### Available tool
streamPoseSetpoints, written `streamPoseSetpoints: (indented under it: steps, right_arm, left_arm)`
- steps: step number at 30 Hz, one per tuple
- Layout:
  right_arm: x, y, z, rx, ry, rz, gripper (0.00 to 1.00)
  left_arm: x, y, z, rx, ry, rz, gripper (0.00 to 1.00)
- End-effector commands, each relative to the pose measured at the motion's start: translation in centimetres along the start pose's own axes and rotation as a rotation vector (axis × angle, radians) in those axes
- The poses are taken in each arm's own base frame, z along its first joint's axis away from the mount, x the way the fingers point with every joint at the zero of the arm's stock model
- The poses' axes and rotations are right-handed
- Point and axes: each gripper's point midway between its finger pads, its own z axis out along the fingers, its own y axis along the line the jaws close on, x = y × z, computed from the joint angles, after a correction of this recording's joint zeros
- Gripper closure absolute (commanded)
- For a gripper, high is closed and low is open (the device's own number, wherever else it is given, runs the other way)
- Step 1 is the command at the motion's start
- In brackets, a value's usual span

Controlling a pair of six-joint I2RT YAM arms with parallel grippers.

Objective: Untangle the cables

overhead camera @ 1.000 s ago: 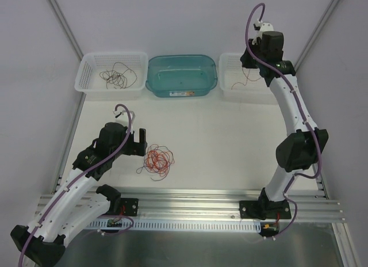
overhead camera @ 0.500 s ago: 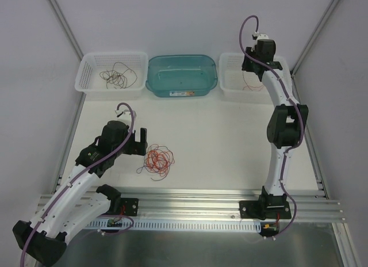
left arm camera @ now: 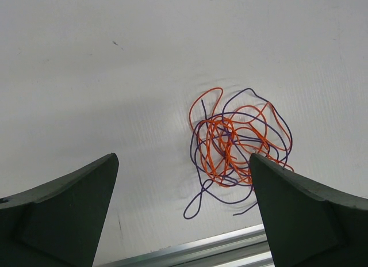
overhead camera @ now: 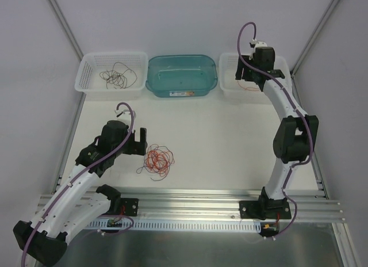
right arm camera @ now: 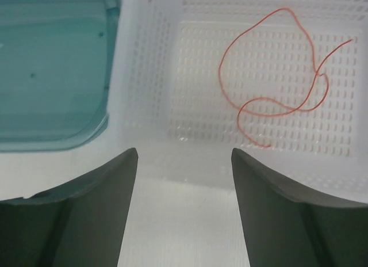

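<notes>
While thin orange-and-dark tangled wires [overhead camera: 158, 160] lie on the white tabletop [overhead camera: 230, 140], left gripper [left arm camera: 183, 163] and right gripper [right arm camera: 184, 153] gape empty.

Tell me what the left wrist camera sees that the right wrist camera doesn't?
Only the left wrist view: a tangle of thin orange and dark purple wires. Only the right wrist view: one loose red-orange wire in a white perforated plastic basket, beside a teal see-through tub. Both: the white table, and an open, empty gripper: the left gripper and the right gripper.
</notes>
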Motion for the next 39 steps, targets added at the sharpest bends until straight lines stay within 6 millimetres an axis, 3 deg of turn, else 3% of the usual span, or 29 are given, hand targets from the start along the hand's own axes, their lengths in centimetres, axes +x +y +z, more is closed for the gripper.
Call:
streamPoseSetpoints:
  steps: [1,2,3,5,6,7,9,10,11,12,13,14,15,16,17,18,20,21,23,24,32,39]
  right_arm:
    - [-0.9,4.4,-5.0,-0.076,-0.064,0.016,0.29]
    - [-1.2,5.4,-6.9,-0.091,-0.086,0.017,0.28]
    - [1.7,6.7,-7.1,-0.087,-0.035,0.004,0.27]
    - [3.5,8.1,-8.6,-0.091,-0.021,0.006,0.20]
    - [3.6,9.9,-10.6,-0.130,-0.037,0.003,0.19]
    - [6.2,10.4,-10.8,-0.136,0.011,0.015,0.19]
    - [7.4,12.2,-13.3,-0.156,0.001,-0.019,0.17]
    - [9.8,12.2,-13.5,-0.132,0.036,-0.047,0.14]
    - [10.4,11.8,-14.1,-0.088,0.022,-0.065,0.10]
    - [11.7,13.2,-15.1,-0.116,0.033,-0.071,0.09]
    - [12.0,13.6,-16.3,-0.134,0.019,-0.072,0.08]
    - [14.0,13.2,-16.5,-0.117,0.049,-0.085,0.07]
    - [15.2,14.5,-17.5,-0.147,0.057,-0.089,0.04]
    - [15.3,14.6,-18.5,-0.157,0.039,-0.087,0.00]
    - [17.2,14.2,-18.7,-0.138,0.065,-0.101,0.00]
    - [18.2,15.1,-19.5,-0.164,0.072,-0.105,0.00]
    - [19.6,14.8,-20.5,-0.149,0.082,-0.116,0.00]
    - [21.4,15.2,-21.1,-0.150,0.099,-0.134,0.00]
    - [22.1,14.7,-22.0,-0.117,0.075,-0.150,0.00]
    - [23.7,15.2,-22.5,-0.133,0.085,-0.166,0.01]
    - [26.8,15.7,-25.0,-0.120,0.054,-0.203,0.00]
    - [28.5,17.8,-25.7,-0.140,0.010,-0.233,0.00]
  left_arm:
    - [-0.4,-0.4,0.0,0.027,-0.025,-0.007,0.01]
    - [-0.3,-0.6,0.1,0.037,-0.017,-0.006,0.01]
    - [-0.2,-0.7,0.2,0.042,-0.010,-0.006,0.01]
    - [0.0,-0.9,0.3,0.050,0.003,-0.013,0.01]
    - [0.1,-1.1,0.4,0.062,0.011,-0.016,0.01]
    - [0.2,-1.3,0.4,0.074,0.017,-0.018,0.01]
    - [0.7,-1.8,0.7,0.092,0.044,-0.028,0.01]
    - [1.0,-2.0,0.9,0.104,0.059,-0.030,0.01]
    - [1.5,-2.4,1.2,0.123,0.090,-0.040,0.01]
    - [1.7,-2.6,1.3,0.129,0.106,-0.044,0.01]
    - [2.1,-3.0,1.5,0.146,0.129,-0.054,0.01]
    - [2.5,-3.0,1.9,0.141,0.156,-0.062,0.01]
    - [2.7,-3.1,2.1,0.142,0.170,-0.067,0.01]
    - [2.9,-3.5,2.1,0.159,0.189,-0.081,0.01]
    - [3.4,-3.8,2.4,0.169,0.216,-0.088,0.01]
    - [3.6,-4.1,2.5,0.182,0.232,-0.095,0.01]
    - [4.3,-4.5,2.8,0.194,0.277,-0.125,0.01]
    - [4.5,-4.6,2.9,0.192,0.289,-0.134,0.01]
    - [4.8,-4.8,3.2,0.174,0.313,-0.159,0.01]
    - [5.1,-4.7,3.4,0.157,0.324,-0.167,0.01]
    - [8.3,-4.7,6.2,-0.038,0.431,-0.204,0.01]
    - [10.1,-5.3,8.4,-0.117,0.447,-0.167,0.24]
